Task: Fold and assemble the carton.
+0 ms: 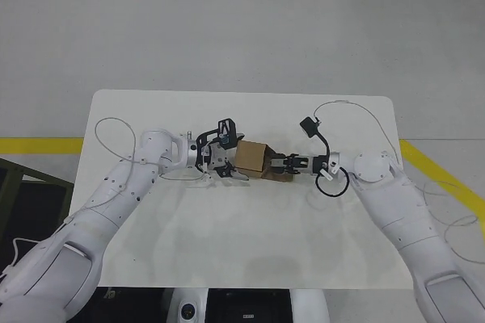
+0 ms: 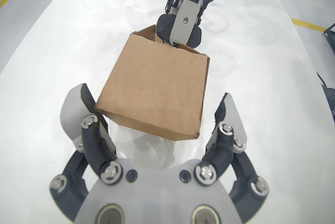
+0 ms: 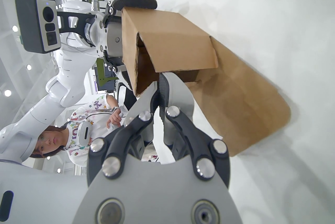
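A brown carton (image 1: 251, 153) lies on its side in the middle of the white table (image 1: 226, 234). My left gripper (image 2: 155, 91) is open around the carton's (image 2: 162, 70) closed end, and one of its fingers (image 2: 87, 99) touches a corner. At the open end, my right gripper (image 3: 159, 81) is shut on the carton's (image 3: 170, 36) edge, just under a folded-in flap. A long flap (image 3: 240, 110) lies flat on the table beside it. In the top view the left gripper (image 1: 225, 161) and the right gripper (image 1: 276, 164) face each other across the carton.
A thin cable (image 1: 113, 129) loops over the table's far left part, and another cable (image 1: 364, 109) arcs over its far right part. Bare tabletop lies in front of the carton, toward the near edge (image 1: 250, 284).
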Available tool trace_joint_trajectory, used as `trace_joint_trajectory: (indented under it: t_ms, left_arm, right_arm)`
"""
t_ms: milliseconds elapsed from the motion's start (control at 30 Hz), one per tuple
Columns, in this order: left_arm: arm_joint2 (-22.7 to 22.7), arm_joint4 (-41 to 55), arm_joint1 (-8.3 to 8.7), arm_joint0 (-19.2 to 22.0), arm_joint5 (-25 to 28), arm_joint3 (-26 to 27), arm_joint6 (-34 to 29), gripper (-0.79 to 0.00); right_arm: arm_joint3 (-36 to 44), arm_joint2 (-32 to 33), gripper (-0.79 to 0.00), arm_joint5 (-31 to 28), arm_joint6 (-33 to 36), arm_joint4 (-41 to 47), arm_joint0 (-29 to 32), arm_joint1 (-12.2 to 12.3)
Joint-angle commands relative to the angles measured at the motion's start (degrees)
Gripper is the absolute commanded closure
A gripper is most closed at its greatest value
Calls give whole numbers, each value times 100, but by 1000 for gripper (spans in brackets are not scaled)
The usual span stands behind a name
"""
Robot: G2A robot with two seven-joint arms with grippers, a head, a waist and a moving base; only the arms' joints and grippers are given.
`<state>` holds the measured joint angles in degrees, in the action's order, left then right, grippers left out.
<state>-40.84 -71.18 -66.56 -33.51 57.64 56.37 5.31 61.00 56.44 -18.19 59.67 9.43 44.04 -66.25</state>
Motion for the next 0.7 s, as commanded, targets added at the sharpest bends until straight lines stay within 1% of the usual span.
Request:
trace_joint_trajectory:
  t_ms: [0, 167, 333, 667]
  left_arm:
    - [-13, 8, -6, -5, -1, 2, -26, -785]
    - [-47, 27, -19, -27, 9, 7, -76, -785]
    - [-90, 39, -27, -49, 14, 11, -107, -785]
    - [-172, 18, -39, -71, 33, 30, -159, -785]
  right_arm:
    - [34, 91, 0, 52, -21, -38, 59, 35]
    - [27, 78, 0, 165, -69, -209, 6, 37]
    - [-107, -99, 0, 162, -114, -153, -182, -52]
    - [-385, -528, 0, 86, 25, -30, -472, -255]
